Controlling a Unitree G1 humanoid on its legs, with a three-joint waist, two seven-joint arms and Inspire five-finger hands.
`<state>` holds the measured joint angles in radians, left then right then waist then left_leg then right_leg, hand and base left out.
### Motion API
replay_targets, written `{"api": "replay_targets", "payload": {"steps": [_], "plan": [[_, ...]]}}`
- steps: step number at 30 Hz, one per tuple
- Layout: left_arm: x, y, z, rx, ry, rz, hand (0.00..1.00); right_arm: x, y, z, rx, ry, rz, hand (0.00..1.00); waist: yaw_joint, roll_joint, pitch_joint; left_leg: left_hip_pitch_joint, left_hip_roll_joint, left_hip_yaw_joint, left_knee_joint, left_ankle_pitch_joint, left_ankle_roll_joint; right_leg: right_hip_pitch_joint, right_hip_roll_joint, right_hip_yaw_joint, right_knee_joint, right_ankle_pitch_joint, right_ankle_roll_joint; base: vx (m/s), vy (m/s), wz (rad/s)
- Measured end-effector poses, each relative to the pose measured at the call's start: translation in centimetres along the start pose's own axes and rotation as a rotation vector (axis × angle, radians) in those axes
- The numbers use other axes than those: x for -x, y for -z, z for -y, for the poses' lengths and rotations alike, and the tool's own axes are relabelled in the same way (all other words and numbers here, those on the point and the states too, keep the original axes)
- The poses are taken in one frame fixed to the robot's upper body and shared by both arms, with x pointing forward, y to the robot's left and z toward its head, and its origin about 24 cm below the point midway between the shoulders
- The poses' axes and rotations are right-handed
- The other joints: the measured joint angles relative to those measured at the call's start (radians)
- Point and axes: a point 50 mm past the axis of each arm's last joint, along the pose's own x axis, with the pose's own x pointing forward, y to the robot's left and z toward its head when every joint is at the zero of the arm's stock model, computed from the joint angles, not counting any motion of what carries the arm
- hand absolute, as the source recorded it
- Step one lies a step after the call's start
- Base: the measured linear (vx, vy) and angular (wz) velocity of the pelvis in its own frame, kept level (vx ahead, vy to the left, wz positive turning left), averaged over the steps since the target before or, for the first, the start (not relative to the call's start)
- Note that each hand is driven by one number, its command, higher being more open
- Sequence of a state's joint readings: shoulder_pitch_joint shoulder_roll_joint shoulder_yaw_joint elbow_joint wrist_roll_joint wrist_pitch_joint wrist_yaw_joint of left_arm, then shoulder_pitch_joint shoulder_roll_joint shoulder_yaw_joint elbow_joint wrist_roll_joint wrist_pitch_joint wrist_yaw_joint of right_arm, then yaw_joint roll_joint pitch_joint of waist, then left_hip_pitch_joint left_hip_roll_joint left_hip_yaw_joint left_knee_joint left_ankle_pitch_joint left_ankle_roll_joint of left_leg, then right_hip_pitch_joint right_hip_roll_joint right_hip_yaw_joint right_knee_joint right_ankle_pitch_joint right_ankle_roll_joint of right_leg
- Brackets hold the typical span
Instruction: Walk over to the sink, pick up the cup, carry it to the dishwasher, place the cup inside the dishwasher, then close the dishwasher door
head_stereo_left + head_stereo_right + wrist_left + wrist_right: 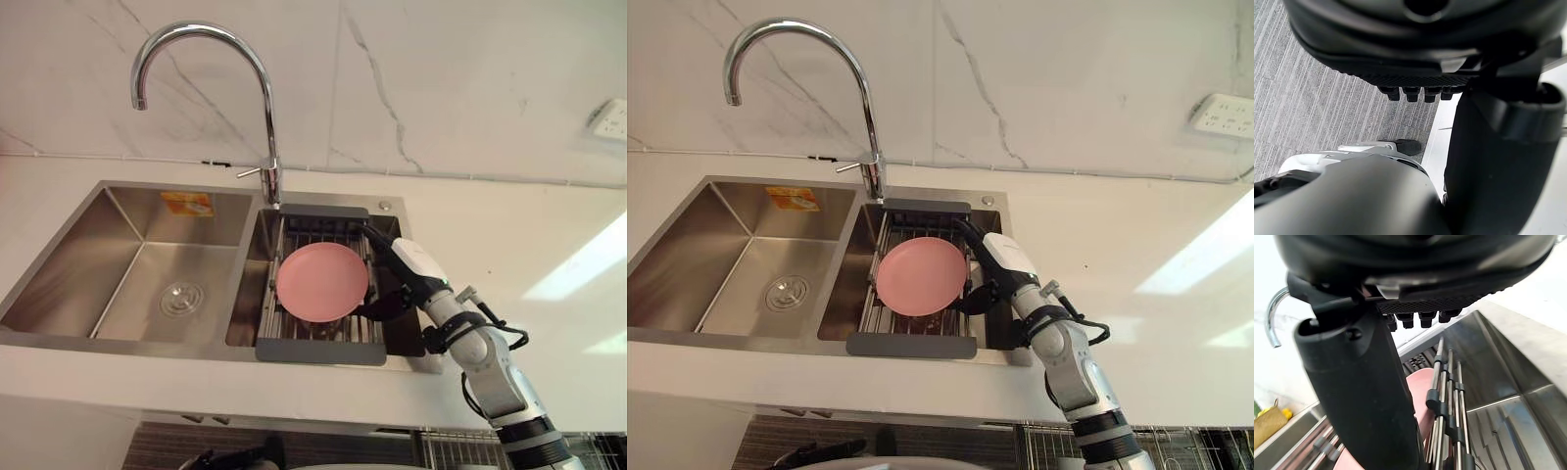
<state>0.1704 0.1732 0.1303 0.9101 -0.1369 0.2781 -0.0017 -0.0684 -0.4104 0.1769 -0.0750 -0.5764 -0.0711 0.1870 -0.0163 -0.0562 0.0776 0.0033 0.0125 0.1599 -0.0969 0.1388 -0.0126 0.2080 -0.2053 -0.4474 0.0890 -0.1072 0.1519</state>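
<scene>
Stainless double sink (69, 269) lies directly before me under its curved tap (265, 98), so I judge the walk finished. Pick-up not done. No cup identified; the only candidate is a pink round dish (321, 282), flat like a plate, lying on the drying rack (318, 351) across the basin on my right. Carrying, loading the dishwasher and closing its door are all outstanding.

Right hand (407, 264): reaching in over the white counter (529, 245) from my right, low over the rack's right edge, just beside the dish. Fingers (970, 233) run straight toward the back wall; the thumb (1361, 396) stands apart from them and angles toward the dish's rim. It grips nothing. Whether the thumb touches the rim I cannot tell.

Left hand (1415, 54): hanging low over grey ribbed flooring, relaxed, with nothing in it.

Assessment: early stage, one step of five complete; the next move calls for closing on the dish's rim.
</scene>
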Motion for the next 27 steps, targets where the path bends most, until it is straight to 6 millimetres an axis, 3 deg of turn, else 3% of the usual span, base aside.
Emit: {"api": "replay_targets", "payload": {"steps": [14,27], "plan": [[0.0,-0.2,0.1,0.013,0.017,0.010,1.00,-0.7,0.4,-1.4,0.030,-0.083,-0.021,1.00,0.003,0.004,0.003,-0.025,-0.012,-0.006,0.000,-0.006,-0.001,0.007,-0.003,-0.032,-0.027,-0.001,-0.001,-0.04,-0.018,0.06],[0.1,-0.4,0.3,0.003,0.028,0.019,1.00,-1.7,0.5,-1.8,0.014,0.018,-0.035,1.00,0.029,0.004,0.004,-0.008,-0.022,-0.017,0.000,0.006,0.013,0.018,-0.018,-0.044,0.004,0.000,0.000,0.03,-0.016,0.05]]}}
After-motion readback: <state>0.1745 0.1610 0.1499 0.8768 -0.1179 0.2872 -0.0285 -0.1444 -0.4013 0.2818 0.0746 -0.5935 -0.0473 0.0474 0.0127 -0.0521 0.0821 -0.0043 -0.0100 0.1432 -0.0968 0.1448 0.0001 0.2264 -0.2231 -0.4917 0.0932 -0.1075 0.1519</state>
